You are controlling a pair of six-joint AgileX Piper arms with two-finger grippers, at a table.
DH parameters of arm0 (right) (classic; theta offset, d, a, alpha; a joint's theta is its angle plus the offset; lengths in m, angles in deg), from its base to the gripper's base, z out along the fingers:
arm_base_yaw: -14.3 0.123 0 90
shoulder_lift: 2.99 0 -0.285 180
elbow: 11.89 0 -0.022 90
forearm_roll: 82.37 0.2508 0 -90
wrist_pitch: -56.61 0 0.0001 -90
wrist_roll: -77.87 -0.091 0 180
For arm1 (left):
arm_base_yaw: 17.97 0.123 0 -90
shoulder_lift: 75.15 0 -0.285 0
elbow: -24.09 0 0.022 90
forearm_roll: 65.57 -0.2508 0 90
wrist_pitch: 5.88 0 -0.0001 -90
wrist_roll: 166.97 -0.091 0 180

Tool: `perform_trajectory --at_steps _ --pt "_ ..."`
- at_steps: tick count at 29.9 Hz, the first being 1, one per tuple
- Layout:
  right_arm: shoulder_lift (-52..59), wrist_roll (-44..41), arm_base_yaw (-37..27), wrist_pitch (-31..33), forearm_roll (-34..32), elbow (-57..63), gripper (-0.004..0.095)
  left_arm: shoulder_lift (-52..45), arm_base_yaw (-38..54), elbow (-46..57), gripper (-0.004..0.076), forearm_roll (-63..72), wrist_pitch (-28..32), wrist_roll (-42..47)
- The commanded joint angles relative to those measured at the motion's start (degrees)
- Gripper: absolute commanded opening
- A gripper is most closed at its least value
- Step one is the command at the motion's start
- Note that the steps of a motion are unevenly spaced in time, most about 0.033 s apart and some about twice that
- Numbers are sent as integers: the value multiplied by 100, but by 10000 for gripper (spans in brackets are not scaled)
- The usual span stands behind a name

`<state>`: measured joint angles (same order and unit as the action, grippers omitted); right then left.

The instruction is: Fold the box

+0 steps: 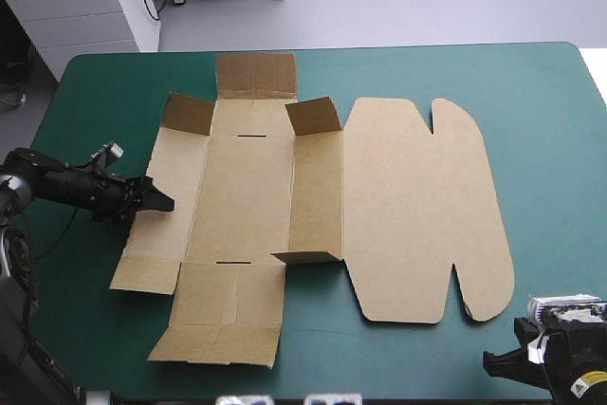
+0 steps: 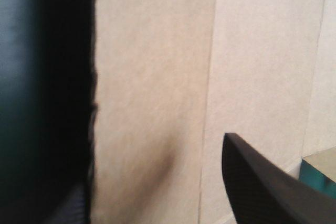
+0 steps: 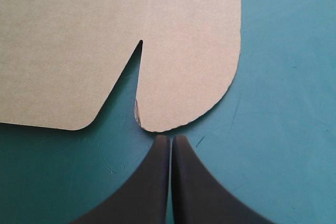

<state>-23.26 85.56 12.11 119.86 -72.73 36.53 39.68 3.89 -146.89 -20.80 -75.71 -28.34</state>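
**Flat brown box with a gripper at each end**

From above, the box is seen spread out on the teal-green table. Most of it is lying flat. Three small flaps are tipped up, two at the box's far side and one at its near side. The wide lid is laid flat on the box's right side. The left gripper is held at the box's left edge, with its tip just over the board. The right gripper is held well above the bare cover by the box's near right corner, just off the lid's round tab.

In the left wrist view, most of the picture is filled by the box. The black fingers are spread wide apart and nothing is gripped. One finger is held over the board. The other is hard to make out in the dark by the box's edge.

In the right wrist view, the two fingers are pressed together into one point and nothing is held. The round tab is found just ahead of the point, but well below it. It is not touched.
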Motion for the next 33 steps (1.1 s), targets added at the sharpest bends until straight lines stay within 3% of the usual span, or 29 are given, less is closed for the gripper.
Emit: perform_trajectory --at_steps 1,11,13,18,24,30,33 --pt "-89 1 7 -298 2 -128 -4 -50 -329 -34 438 -10 -408 -31" --pt "-89 -2 7 -298 2 -128 -4 -50 -669 -34 407 -1 -302 68" --pt "-89 -13 7 -298 2 -128 -4 -50 -669 -34 330 -11 -328 203" --pt "-89 -13 7 -298 2 -128 -4 -50 -669 -34 -6 -31 -308 144" --pt "-89 -13 7 -298 2 -128 -4 -100 -682 -63 -8 -27 -103 55" --pt "-89 -13 7 -298 2 -128 -4 -376 -1026 -709 -8 -400 -61 -997" --pt "-89 -13 7 -298 2 -128 -4 -506 -1435 -1155 -8 -880 152 -1102"
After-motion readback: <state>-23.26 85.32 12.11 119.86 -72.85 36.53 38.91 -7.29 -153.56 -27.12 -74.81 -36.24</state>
